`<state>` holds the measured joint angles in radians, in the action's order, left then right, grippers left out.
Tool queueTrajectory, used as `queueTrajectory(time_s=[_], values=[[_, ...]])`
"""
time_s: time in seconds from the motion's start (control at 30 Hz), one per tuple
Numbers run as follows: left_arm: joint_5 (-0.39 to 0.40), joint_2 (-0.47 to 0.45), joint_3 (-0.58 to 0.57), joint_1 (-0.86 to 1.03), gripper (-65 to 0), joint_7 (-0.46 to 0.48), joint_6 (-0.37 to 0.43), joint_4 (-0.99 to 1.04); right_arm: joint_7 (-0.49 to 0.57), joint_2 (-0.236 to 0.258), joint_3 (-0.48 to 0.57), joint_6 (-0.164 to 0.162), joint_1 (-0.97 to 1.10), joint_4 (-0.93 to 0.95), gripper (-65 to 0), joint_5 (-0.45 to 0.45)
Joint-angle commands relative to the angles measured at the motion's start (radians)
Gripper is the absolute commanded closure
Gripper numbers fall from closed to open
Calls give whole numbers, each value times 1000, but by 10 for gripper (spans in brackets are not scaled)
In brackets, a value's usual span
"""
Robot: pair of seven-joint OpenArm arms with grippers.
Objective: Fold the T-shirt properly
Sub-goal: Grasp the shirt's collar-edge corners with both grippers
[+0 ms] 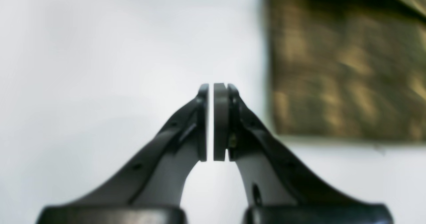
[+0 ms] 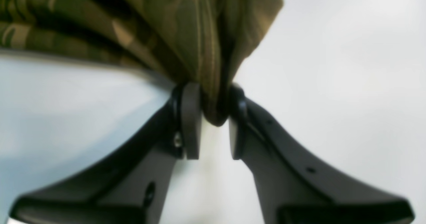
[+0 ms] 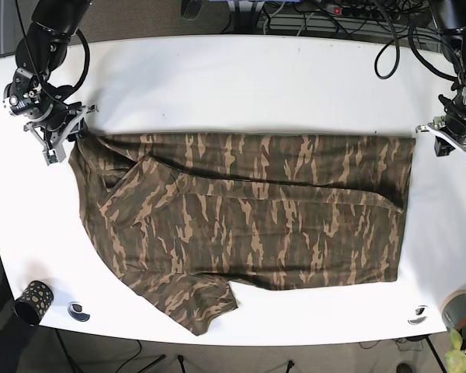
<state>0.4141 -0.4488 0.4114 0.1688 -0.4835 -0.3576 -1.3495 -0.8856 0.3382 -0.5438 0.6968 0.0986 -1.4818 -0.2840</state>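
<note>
A camouflage T-shirt (image 3: 248,210) lies spread across the white table (image 3: 241,78), with one sleeve (image 3: 194,299) pointing to the front edge. My right gripper (image 3: 68,134) is at the shirt's back left corner. In the right wrist view it (image 2: 214,117) is shut on a bunched fold of the T-shirt (image 2: 199,34). My left gripper (image 3: 452,146) is just off the shirt's back right corner. In the left wrist view it (image 1: 211,120) is shut with only a hairline gap and holds nothing. The shirt's edge (image 1: 346,67) lies apart from it, to its right.
A dark patterned cup (image 3: 33,301) and a small round object (image 3: 78,311) sit at the front left. Another small round object (image 3: 418,315) and a grey pot with a plant (image 3: 460,311) are at the front right. Cables (image 3: 334,12) run behind the table.
</note>
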Motion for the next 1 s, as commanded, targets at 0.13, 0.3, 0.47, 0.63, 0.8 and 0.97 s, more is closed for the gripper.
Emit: queueTrajectory(time_s=[0.13, 0.3, 0.47, 0.63, 0.8, 0.97], values=[[19, 6, 1, -7, -108, -45, -82, -71, 21, -9, -5, 1, -18, -16, -122, -11], [24, 40, 16, 2, -315, -68, -83, -143, 21, -14, -5, 1, -18, -18, -124, -11], [85, 43, 40, 1, -382, -123, -85, -147, 21, -15, -5, 1, -18, -16, -124, -11], [93, 43, 39, -36, -382, -171, -85, -75, 21, -15, -5, 1, -20, -16, -124, -11], [96, 43, 24, -51, -382, -174, -94, -11, 21, -15, -5, 1, -21, -16, -124, -11], [95, 43, -32, -53, -381, -172, -169, 21, 21, -15, -5, 1, -21, -16, -124, -11]])
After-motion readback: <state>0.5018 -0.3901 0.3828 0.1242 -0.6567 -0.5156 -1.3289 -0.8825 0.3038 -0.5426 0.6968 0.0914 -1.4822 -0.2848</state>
